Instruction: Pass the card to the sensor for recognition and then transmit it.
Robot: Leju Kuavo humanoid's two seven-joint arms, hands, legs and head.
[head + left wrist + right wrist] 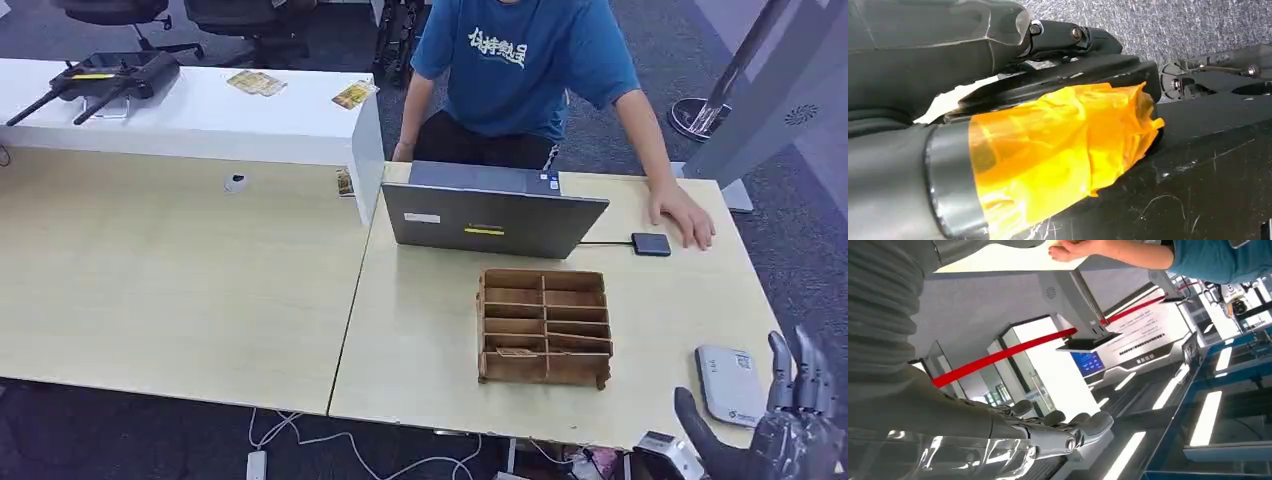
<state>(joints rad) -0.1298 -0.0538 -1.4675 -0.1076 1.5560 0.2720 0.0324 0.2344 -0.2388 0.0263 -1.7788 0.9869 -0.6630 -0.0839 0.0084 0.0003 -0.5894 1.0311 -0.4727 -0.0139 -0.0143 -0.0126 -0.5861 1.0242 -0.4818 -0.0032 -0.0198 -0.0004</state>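
A wooden divided box (545, 327) stands on the light table (420, 340) in front of a grey laptop (490, 220). A pale card (515, 352) lies in a near-left compartment of the box. A flat white sensor device (730, 385) lies at the table's near right corner. My right hand (790, 420) hovers just beside that device at the table edge, fingers stretched upward and holding nothing; the fingers (1063, 432) appear straight in the right wrist view too. My left hand (1073, 35) hangs low with its fingers stretched out and nothing in them.
A person in a blue shirt sits behind the laptop, one hand (685, 218) flat on the table near a small black device (651, 244) cabled to the laptop. A white counter (200, 110) with a black router stands at the far left.
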